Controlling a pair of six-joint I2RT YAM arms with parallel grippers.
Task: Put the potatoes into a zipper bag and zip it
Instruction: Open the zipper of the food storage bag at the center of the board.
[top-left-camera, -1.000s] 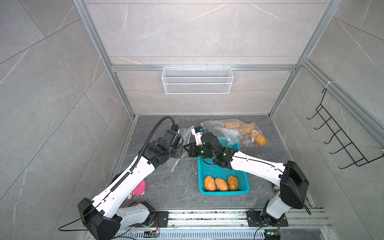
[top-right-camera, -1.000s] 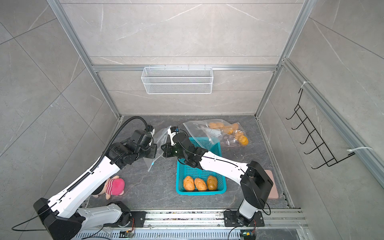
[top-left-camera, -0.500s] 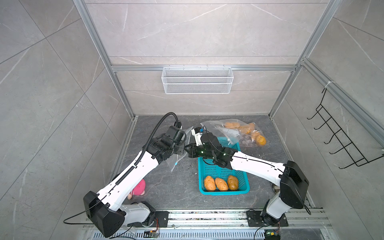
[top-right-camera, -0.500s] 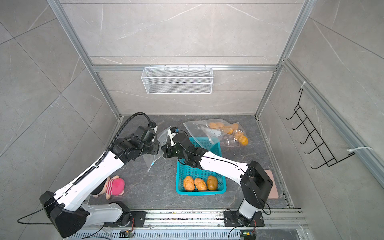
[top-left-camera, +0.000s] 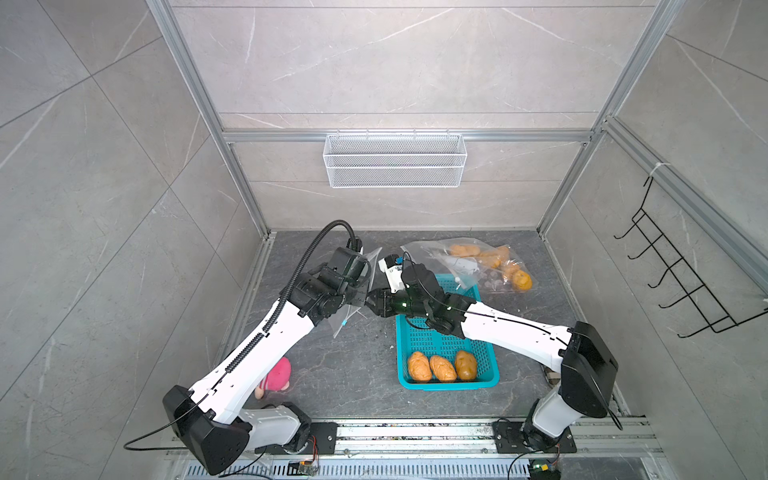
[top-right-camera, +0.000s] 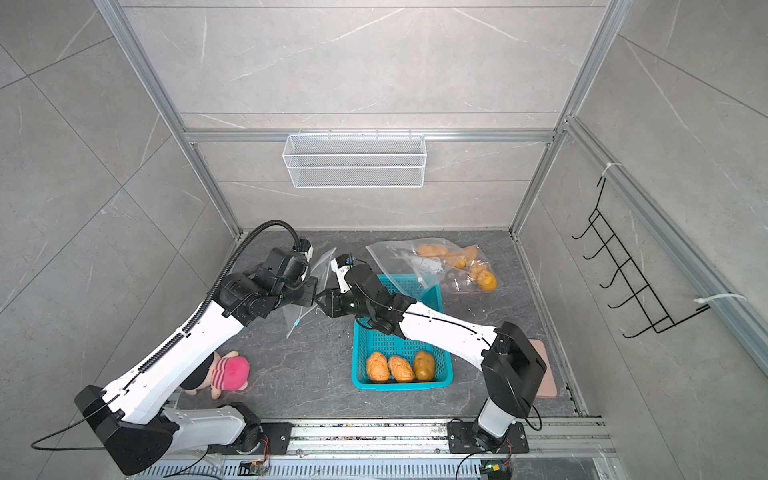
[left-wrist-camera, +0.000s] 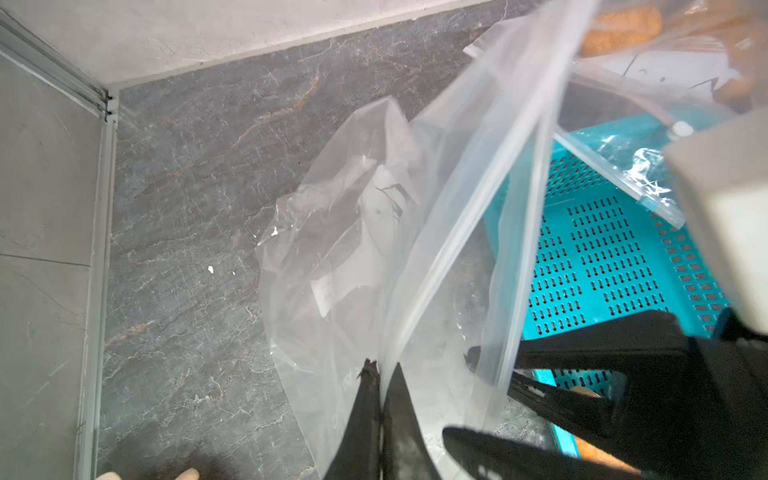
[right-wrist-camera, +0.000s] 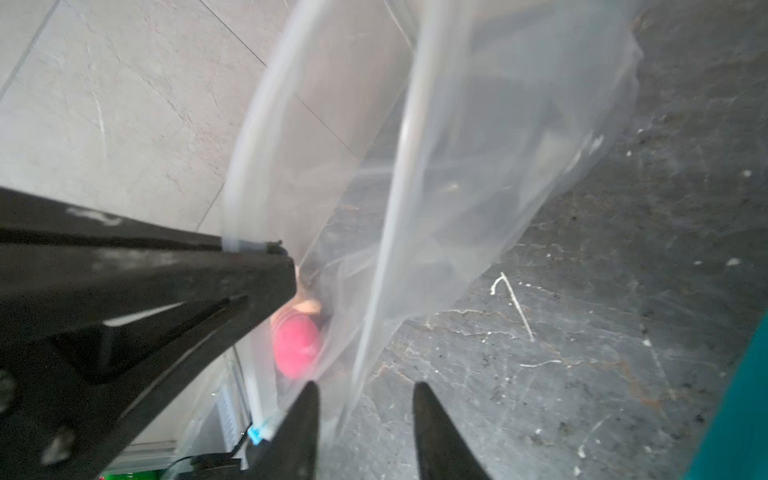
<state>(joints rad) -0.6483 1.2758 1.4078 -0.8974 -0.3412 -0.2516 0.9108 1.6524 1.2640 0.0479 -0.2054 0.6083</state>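
Jaws of the left gripper (left-wrist-camera: 381, 370) are pinched together on one lip of an empty, clear plastic zipper bag (left-wrist-camera: 353, 249), which hangs down from them toward the dark grey stone-patterned floor (top-left-camera: 353, 374). The bag's small blue slider (top-right-camera: 296, 323) sits at the low end of its mouth. Facing it, the right gripper (right-wrist-camera: 365, 386) has its jaws apart, and the bag's other lip runs between them unclamped. Three orange-tan oval potatoes (top-left-camera: 442, 368) lie side by side at the near end of a teal perforated plastic basket (top-left-camera: 446, 385). More potatoes (top-right-camera: 484, 281) sit inside a second clear zipper bag (top-right-camera: 395, 253) lying at the back right, one corner draped over the basket's far rim. A pink plush toy (top-right-camera: 230, 372) lies beside the left arm.
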